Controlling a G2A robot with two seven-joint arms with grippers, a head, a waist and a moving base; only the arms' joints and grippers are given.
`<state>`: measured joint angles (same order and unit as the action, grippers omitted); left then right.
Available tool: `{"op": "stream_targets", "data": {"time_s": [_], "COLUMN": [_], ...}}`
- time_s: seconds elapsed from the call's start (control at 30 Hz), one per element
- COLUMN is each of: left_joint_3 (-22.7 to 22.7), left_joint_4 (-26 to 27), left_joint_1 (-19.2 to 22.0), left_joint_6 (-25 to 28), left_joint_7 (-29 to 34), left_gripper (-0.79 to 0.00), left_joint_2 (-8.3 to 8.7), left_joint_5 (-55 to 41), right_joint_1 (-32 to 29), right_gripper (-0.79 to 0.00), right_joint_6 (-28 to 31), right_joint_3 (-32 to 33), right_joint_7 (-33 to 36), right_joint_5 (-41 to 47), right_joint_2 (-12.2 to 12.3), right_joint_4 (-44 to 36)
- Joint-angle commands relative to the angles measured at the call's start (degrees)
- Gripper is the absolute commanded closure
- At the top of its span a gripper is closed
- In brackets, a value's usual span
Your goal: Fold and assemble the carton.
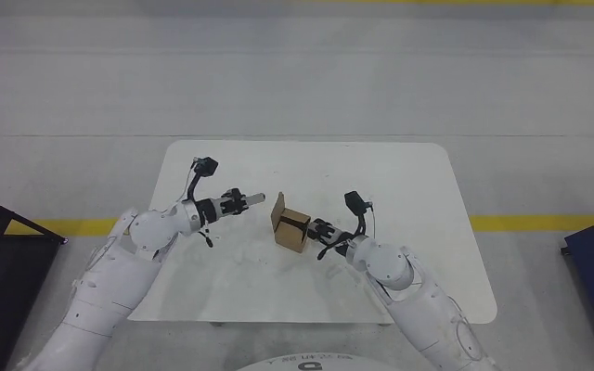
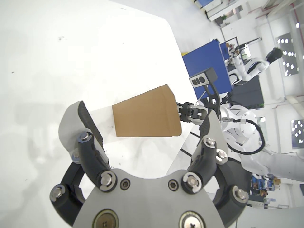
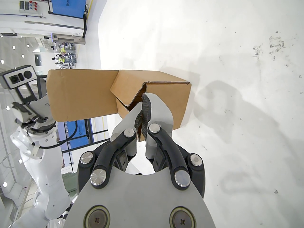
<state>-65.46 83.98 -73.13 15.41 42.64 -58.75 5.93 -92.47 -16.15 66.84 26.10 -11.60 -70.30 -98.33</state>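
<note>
Our right gripper (image 3: 143, 110) pinches tight on a wall edge of the carton (image 3: 152, 96). The carton is a brown cardboard box with one flap raised, standing near the middle of the white table (image 1: 399, 185). Our left gripper (image 2: 145, 113) is spread wide near that flap, apart from it. The carton sits well away from every rounded table edge, on a smooth, scuffed top.

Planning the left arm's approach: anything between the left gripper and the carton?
Nothing: only bare table between the open left gripper and the carton, seen in the top and left wrist views.
</note>
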Motion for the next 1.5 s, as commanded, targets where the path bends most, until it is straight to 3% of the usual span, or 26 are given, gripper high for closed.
{"op": "stream_targets", "data": {"time_s": [0.0, 0.33, 0.67, 0.93, 1.13, 1.27, 1.47], "left_joint_3": [0.23, 14.13, 23.30, 25.80, 26.47, 27.06, 27.48], "left_joint_4": [-1.51, -11.18, -19.81, -23.60, -24.54, -24.67, -25.44], "left_joint_1": [-0.01, 12.90, 19.63, 21.80, 22.55, 23.03, 23.52], "left_joint_6": [-0.39, -7.35, -12.60, -11.94, -12.40, -13.32, -13.59], "left_joint_7": [1.24, 7.39, 8.84, 7.96, 7.75, 7.75, 7.49], "left_gripper": [-0.785, -0.785, -0.785, -0.785, -0.770, -0.736, -0.708], "left_joint_2": [-0.01, -4.16, -8.35, -10.28, -10.98, -11.54, -12.22], "left_joint_5": [-0.26, 3.29, 4.63, 4.46, 5.37, 5.82, 6.16], "right_joint_1": [0.17, 1.65, 2.61, 1.74, -5.50, -8.51, -5.32], "right_gripper": [-0.025, -0.025, -0.015, -0.034, -0.052, -0.117, -0.114], "right_joint_6": [-0.24, -1.61, -2.36, -2.00, 6.32, 10.39, 4.70], "right_joint_3": [-0.15, -1.51, -2.68, -0.89, 7.09, 8.21, 4.77], "right_joint_7": [0.04, -0.08, -0.16, -1.15, -1.42, 0.95, 1.75], "right_joint_5": [-0.11, -0.29, -0.82, 0.75, 6.71, 4.72, 1.45], "right_joint_2": [0.00, -0.17, -0.27, -0.06, 1.10, 1.73, 1.48], "right_joint_4": [-0.03, 0.74, 1.27, 1.31, -0.55, -2.56, -2.70]}}
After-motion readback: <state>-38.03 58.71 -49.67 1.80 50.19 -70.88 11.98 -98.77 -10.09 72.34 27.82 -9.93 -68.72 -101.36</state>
